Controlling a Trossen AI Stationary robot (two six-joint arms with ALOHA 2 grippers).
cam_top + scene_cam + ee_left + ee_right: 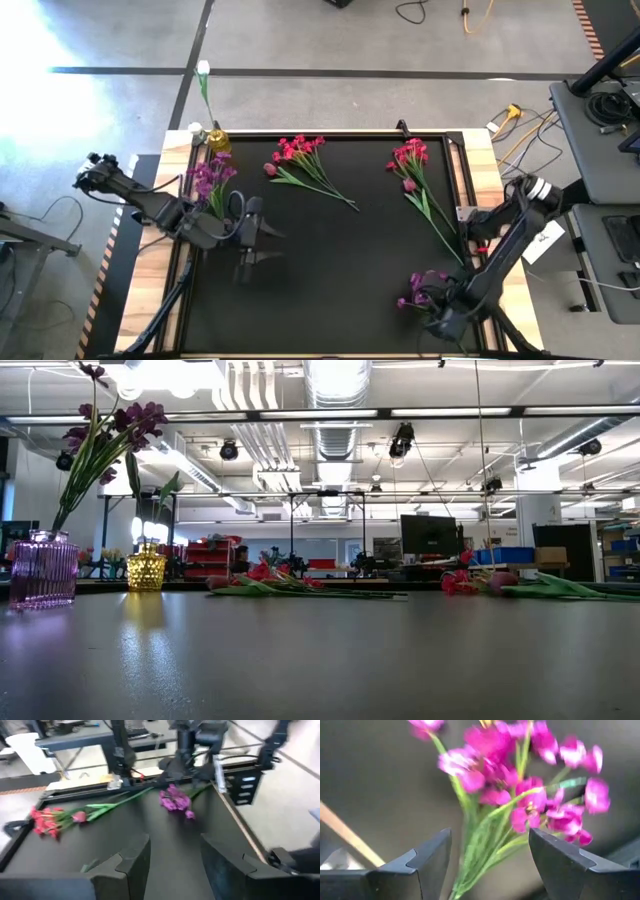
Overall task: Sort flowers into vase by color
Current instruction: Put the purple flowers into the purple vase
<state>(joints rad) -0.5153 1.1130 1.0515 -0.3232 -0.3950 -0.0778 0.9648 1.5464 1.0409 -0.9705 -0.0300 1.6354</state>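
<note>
The table (170, 290) has a pale wooden edge and a large black mat (330, 270) that covers most of its top. In the upper middle of the high view a red-pink bunch (298, 152) lies flat on the mat. A second red-pink bunch (410, 160) lies at the upper right, and its long stem runs down toward the right. At the upper left a yellow vase (219, 139) stands with a white tulip (204, 70) in it. A purple vase (42, 568) stands just below it.

The table top (330, 270) is a dark, matt mat — faintly sheeny in the low view — framed in pale wood; the purple vase (42, 568) is ribbed, glossy glass.
</note>
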